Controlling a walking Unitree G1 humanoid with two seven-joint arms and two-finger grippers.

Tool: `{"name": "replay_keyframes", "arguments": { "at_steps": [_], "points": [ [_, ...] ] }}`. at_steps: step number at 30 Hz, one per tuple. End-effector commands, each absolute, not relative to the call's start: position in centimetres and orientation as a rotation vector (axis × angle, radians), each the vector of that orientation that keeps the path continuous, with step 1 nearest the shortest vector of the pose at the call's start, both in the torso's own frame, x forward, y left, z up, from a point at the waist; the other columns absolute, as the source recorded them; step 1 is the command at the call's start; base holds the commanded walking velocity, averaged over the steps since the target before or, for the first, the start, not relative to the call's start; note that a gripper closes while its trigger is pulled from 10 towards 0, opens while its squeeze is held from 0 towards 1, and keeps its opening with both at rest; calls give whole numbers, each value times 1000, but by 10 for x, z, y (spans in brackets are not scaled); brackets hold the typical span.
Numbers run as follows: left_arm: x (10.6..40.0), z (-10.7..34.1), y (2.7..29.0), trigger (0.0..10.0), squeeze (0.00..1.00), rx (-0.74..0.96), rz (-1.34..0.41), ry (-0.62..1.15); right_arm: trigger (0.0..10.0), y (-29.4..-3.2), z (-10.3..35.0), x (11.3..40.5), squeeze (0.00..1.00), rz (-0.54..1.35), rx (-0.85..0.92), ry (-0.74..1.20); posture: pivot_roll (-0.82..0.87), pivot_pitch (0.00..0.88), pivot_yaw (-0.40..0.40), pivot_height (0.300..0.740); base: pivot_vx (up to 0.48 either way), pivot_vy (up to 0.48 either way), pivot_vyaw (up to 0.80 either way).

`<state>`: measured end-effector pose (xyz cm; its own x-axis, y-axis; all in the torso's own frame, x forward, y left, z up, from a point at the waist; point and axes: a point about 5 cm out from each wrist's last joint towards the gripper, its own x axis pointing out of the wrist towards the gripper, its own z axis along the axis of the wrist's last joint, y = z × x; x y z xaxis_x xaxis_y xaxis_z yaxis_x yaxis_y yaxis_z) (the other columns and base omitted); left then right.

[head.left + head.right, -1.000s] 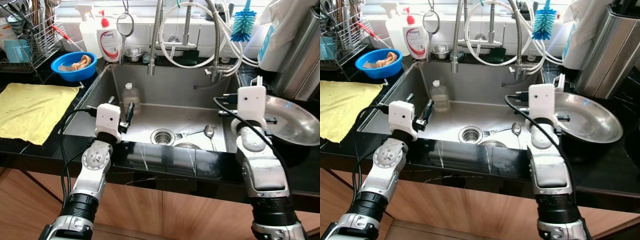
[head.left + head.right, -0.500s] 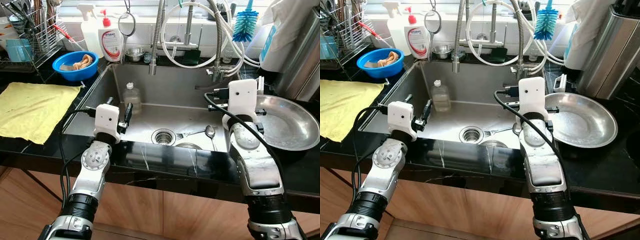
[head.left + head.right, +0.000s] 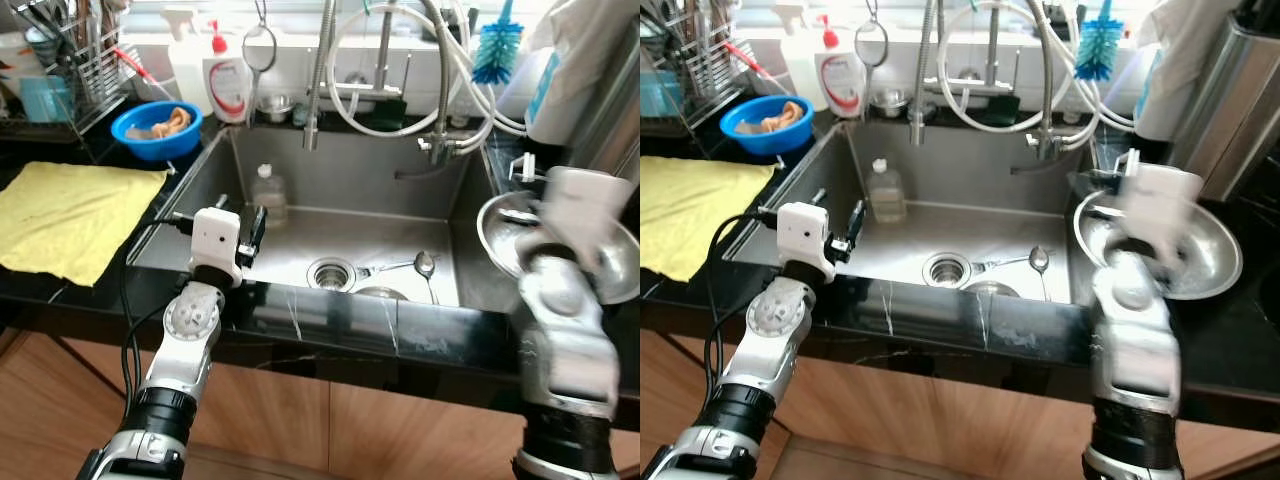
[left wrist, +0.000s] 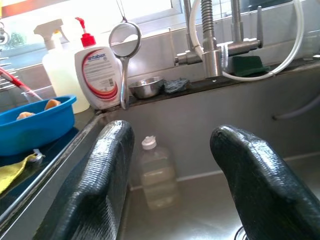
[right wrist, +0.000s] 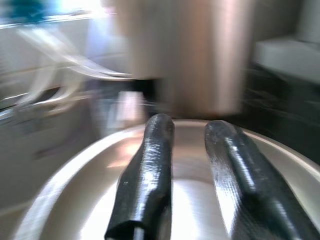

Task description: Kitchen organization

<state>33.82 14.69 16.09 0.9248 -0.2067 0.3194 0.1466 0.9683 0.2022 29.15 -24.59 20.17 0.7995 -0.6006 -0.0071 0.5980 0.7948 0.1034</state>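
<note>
A steel sink [image 3: 350, 180] lies before me. A spoon [image 3: 422, 264] rests on its floor near the drain [image 3: 330, 272], and a clear plastic bottle [image 3: 265, 190] stands at its back left. My left gripper [image 4: 172, 132] hovers open over the sink's left front corner, with nothing between its fingers [image 3: 257, 222]. A wide steel bowl [image 3: 1215, 255] sits on the black counter right of the sink. My right gripper [image 5: 190, 125] is over the bowl's inside, its fingers a little apart and empty. The right arm looks blurred in both eye views.
A yellow cloth [image 3: 70, 215] covers the left counter, with a blue bowl [image 3: 153, 125] and a dish rack [image 3: 60, 60] behind it. Soap bottle [image 3: 228, 88], spray bottle, hanging strainer [image 3: 258, 45], faucet hoses [image 3: 400, 70] and a blue brush [image 3: 497, 55] line the back. A steel canister [image 3: 1230, 100] stands far right.
My right arm has swung right, from the sink's right edge to over the steel bowl, and is blurred. The left arm has held still. The camera has shifted slightly.
</note>
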Motion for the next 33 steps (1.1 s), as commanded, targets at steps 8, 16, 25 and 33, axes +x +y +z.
{"name": "replay_keyframes", "arguments": {
  "at_steps": [8,16,25,33],
  "points": [
    [340,165,143,10000,0,184,-205,-365,10000,-287,204,264,1000,-839,153,-61,-37,0,32,720,0,0,0],
    [340,165,144,10000,0,185,-209,-368,10000,-286,201,262,1000,-837,182,-49,-32,0,31,720,0,0,0],
    [341,165,146,10000,0,189,-201,-359,10000,-284,199,263,0,-683,141,-13,-42,0,32,720,0,0,0],
    [342,165,146,10000,0,187,-199,-358,10000,-290,213,256,0,-596,90,-66,-55,0,40,720,0,0,0]
  ]
}}
